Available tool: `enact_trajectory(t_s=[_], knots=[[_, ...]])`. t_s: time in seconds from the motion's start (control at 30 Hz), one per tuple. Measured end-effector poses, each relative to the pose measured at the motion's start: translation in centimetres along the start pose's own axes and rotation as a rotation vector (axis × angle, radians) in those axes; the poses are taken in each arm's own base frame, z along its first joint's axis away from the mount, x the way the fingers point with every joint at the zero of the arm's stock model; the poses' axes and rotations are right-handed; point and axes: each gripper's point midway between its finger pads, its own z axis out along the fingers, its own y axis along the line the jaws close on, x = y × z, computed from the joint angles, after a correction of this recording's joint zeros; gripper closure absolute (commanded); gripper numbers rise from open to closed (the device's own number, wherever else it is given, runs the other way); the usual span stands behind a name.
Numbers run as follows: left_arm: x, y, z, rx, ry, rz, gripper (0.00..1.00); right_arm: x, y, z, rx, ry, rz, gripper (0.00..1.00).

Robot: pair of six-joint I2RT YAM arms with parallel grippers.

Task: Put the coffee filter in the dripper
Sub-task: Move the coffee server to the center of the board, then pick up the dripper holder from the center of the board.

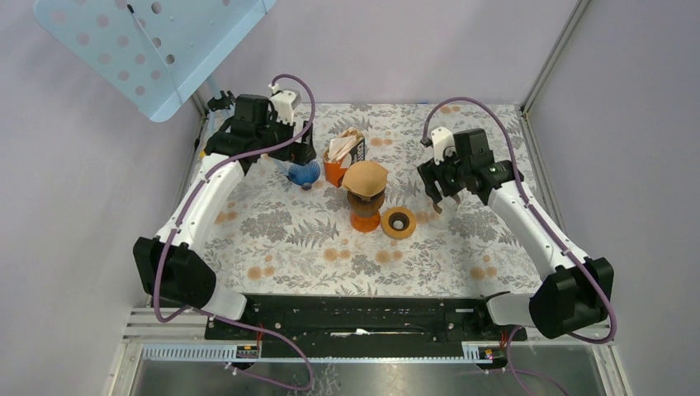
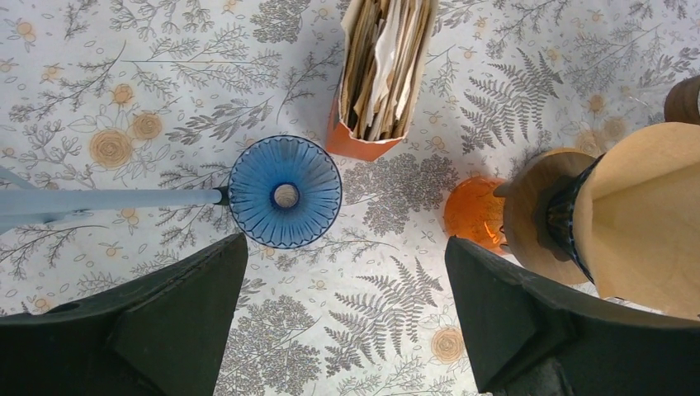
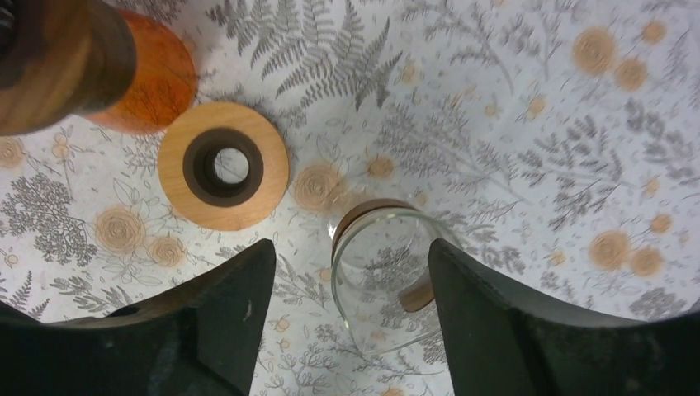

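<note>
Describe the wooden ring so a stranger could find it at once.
On the floral table, find the orange carafe at the centre, topped by a brown paper filter. The wooden ring lies flat just right of its base: the only pale wood disc, with a dark-lined hole through its middle.

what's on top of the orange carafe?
On the carafe sits a wooden collar, then a dark dripper with a brown filter in it. The filter hides the dripper's inside, and the stack covers the carafe's mouth.

Wooden ring [image 3: 223,165] lies flat; glass vessel [image 3: 380,280], perhaps tipped, nearby.
</note>
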Motion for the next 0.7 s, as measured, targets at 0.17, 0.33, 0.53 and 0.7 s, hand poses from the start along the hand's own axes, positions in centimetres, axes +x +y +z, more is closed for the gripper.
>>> enact_trajectory(t_s=[0.17, 0.33, 0.53, 0.7], knots=[[-0.2, 1.0, -0.5, -0.020, -0.010, -0.015, 0.01, -2.8, 0.0, -1.2, -0.017, -0.064, -0.047, 0.18], [0.1, 2.1, -1.3, -0.038, -0.021, -0.038, 0.01, -4.4, 0.4, -0.2, -0.086, -0.074, -0.151, 0.16], [0.0, 2.8, -2.3, -0.047, -0.039, -0.050, 0.01, -3.0, 1.7, 3.2, -0.217, -0.003, -0.228, 0.17], [-0.2, 2.7, -3.2, -0.048, -0.061, -0.049, 0.01, -2.0, 3.0, 5.6, -0.314, 0.026, -0.220, 0.18]])
